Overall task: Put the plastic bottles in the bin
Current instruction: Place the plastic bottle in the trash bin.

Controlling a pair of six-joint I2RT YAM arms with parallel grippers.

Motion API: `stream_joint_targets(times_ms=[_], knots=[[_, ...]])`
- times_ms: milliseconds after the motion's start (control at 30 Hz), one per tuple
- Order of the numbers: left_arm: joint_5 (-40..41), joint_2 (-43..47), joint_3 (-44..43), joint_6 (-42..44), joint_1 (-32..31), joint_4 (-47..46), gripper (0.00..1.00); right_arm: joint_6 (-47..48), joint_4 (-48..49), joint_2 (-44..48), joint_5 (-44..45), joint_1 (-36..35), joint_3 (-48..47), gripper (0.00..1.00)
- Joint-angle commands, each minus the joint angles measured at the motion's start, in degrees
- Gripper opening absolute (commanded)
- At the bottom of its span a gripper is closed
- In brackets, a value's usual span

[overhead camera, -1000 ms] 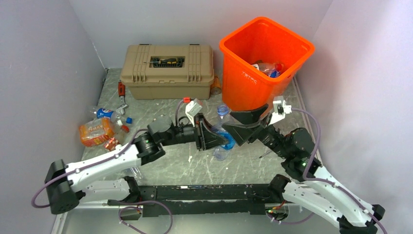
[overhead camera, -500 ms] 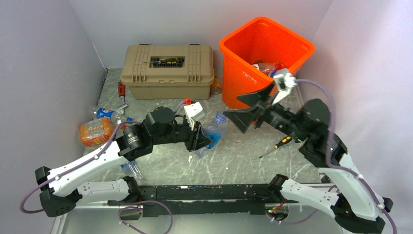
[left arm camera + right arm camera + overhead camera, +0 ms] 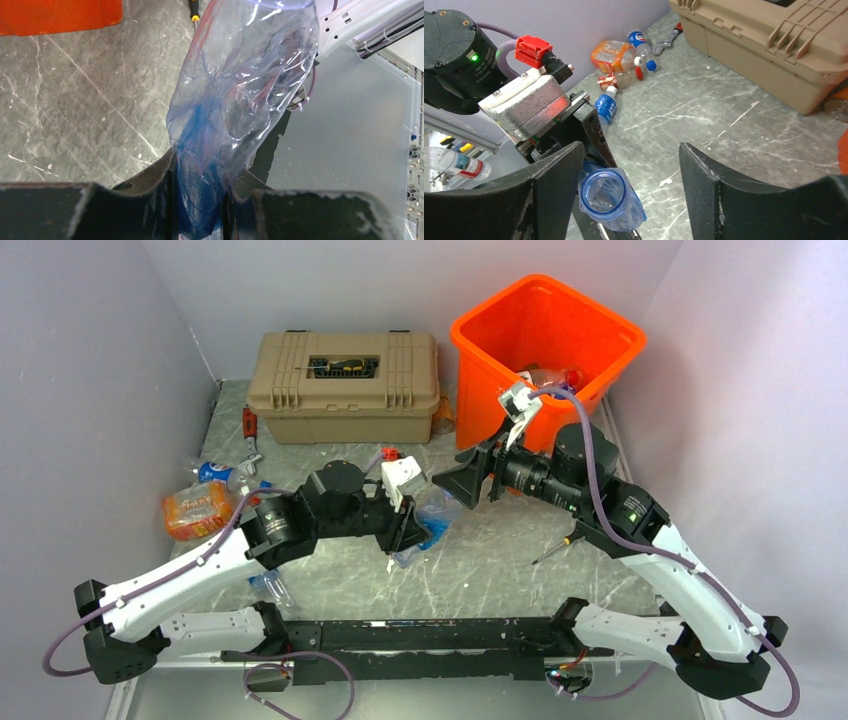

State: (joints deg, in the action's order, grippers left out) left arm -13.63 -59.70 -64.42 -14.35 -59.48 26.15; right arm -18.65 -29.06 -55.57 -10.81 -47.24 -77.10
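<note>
The left end effector (image 3: 410, 528) is clamped tight on the lower end of a crushed clear bottle (image 3: 434, 512) over the middle of the bench (image 3: 500, 570), the bottle's open neck aimed toward 1 o'clock. The right end effector (image 3: 465, 480), jaws wide and empty, faces that neck, with the orange bin (image 3: 500, 405) behind it at 1 o'clock. This is probably a handover, so the right jaws should straddle the neck and close firmly before the left releases.

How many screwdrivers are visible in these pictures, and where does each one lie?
2. One screwdriver lies on the table, right side; a second, apparently, in the toolbox lid's recess. Others may be hidden.
</note>
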Motion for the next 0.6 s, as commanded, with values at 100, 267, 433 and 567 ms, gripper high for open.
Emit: stream_joint_targets(times_ms=[100, 267, 433, 567], knots=[[2.11, 1.17, -1.28, 0.78, -0.19, -0.71, 0.00, -0.80, 1.54, -0.37, -2.19, -0.13, 0.99, 0.76], [3.89, 2.21, -0.43, 0.64, -0.19, -1.55, 0.00, -1.51, 0.46, -0.32, -3.05, -0.22, 2.14, 0.79], [3.51, 2.06, -0.42, 0.54, -0.21, -1.85, 0.00, -2.15, 1.20, -0.35, -3.62, -0.22, 2.94, 0.50], [2.13, 2.45, 0.15, 0.84, -0.19, -2.07, 0.18, -2.19, 3.28, 1.08, -3.28, -0.22, 3.79, 0.12]])
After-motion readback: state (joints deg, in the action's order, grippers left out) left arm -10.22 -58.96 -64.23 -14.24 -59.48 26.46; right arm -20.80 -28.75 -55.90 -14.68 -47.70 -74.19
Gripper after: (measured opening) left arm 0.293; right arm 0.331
